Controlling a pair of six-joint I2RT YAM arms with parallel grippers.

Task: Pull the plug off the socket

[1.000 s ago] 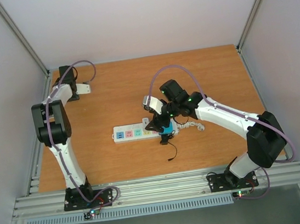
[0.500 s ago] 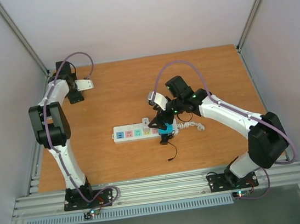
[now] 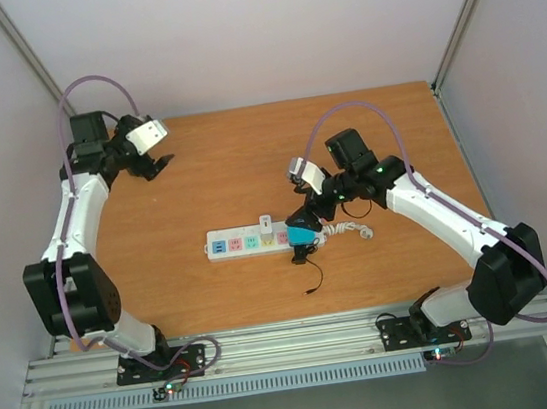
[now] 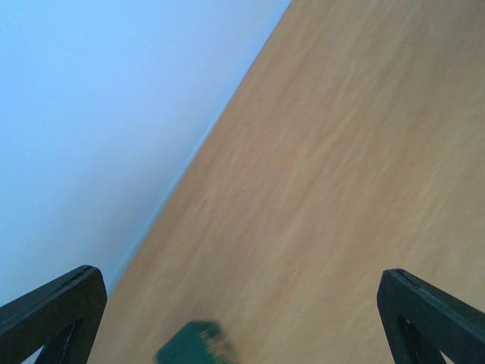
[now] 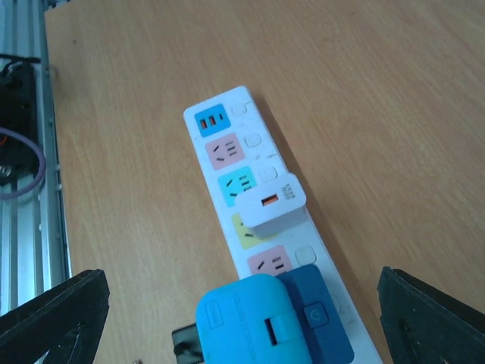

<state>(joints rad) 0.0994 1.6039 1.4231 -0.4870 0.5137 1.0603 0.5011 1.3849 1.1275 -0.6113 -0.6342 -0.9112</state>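
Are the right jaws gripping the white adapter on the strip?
No, the right jaws stand wide open, apart from the white adapter, which sits on the socket.

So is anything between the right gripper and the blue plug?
Nothing visible is. The open right gripper hangs right over the blue plug on the socket; the white plug sits further along, off to the side.

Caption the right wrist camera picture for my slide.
Right gripper, open, above a long white power strip carrying a white cube charger and a light blue plug.
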